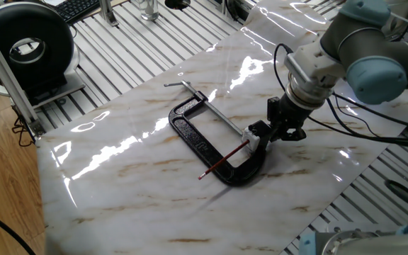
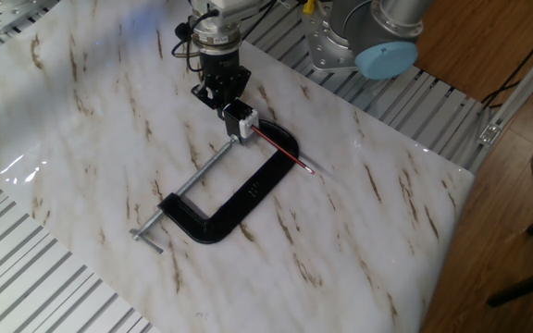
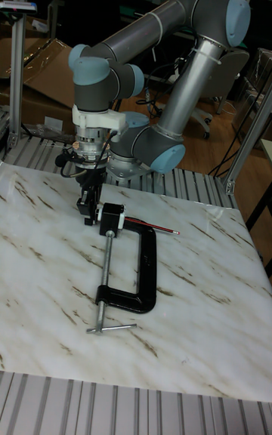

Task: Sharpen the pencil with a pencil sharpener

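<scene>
The black C-clamp lies flat on the marble sheet, and the small whitish pencil sharpener sits at its jaw end. The red pencil lies across the clamp frame, with one end at the sharpener and its pale end out over the marble. My gripper stands just behind the sharpener, fingers shut with nothing visible between them. From the other side, the gripper is up-left of the sharpener and the pencil. In the tall view the gripper hangs left of the clamp head, and the pencil points right.
A black round device stands on the slatted table at the back left. Cables trail over the marble to the right of the gripper. The clamp's silver rod and handle reach toward the marble's near edge. The robot base stands behind.
</scene>
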`<state>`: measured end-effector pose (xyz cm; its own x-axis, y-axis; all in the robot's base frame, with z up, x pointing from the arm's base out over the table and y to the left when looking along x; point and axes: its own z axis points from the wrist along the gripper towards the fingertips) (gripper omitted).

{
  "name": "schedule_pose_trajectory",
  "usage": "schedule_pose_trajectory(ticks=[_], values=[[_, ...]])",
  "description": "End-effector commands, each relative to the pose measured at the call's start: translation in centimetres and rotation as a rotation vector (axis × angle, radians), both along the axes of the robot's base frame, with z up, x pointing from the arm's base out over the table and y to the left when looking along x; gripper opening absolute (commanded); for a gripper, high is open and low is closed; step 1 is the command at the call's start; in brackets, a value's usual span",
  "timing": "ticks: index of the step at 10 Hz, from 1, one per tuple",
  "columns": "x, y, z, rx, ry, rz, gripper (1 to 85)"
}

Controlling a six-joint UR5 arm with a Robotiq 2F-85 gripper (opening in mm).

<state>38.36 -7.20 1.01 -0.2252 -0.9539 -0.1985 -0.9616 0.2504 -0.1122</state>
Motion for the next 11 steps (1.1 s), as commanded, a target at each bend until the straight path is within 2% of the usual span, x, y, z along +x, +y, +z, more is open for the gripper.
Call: schedule_pose_trajectory(ticks=[1,4,8,11], values=[[-0.2,0.1,0.3,0.015,0.004,-0.031,4.3],[-0.8,-0.1,0.4,0.008,0.025,-0.047,1.0],[-1.5,-0.2,0.5,0.003,0.049,-0.063,1.0],[-1.4,-0.2,1.5,-0.017,0.062,-0.066,1.0]])
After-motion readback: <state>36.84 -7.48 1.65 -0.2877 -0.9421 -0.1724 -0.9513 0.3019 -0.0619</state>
